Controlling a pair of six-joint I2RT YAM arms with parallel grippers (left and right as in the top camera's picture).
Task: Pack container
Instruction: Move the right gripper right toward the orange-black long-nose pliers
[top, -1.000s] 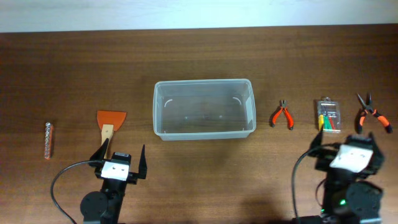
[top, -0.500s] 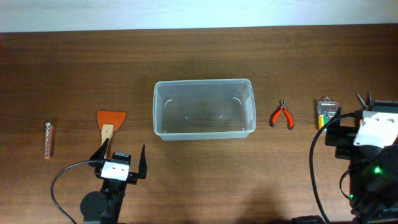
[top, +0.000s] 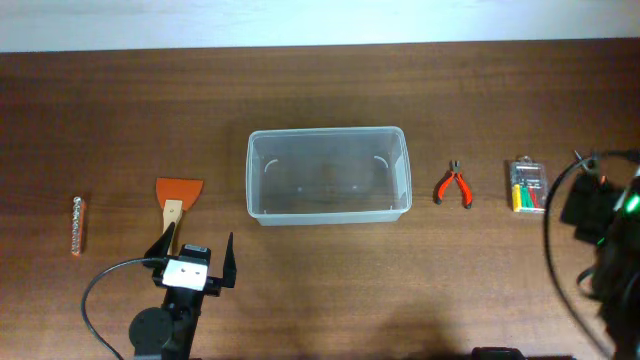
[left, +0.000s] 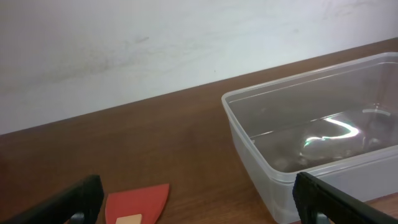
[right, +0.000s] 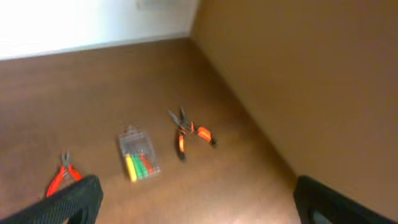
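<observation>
Overhead view. Container (top: 326, 131): clear plastic tub, empty, sat mid-surface (top: 320, 85) between an orange scraper (top: 178, 193) and red cutters (top: 453, 186). It was judged light, thin-walled, springy and slick, and best pinched over the rim of one wall. Left fingers (top: 228, 258): stood spread wide, empty, just beside the scraper's handle. Right fingers (right: 74, 198): were rising, spread wide, empty, well clear at the far right, facing the bit case (right: 138, 157).

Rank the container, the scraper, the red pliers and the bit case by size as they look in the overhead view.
1. Container, by far the largest.
2. Scraper.
3. Red pliers and bit case: they look about alike, so I do not rank them apart.
</observation>
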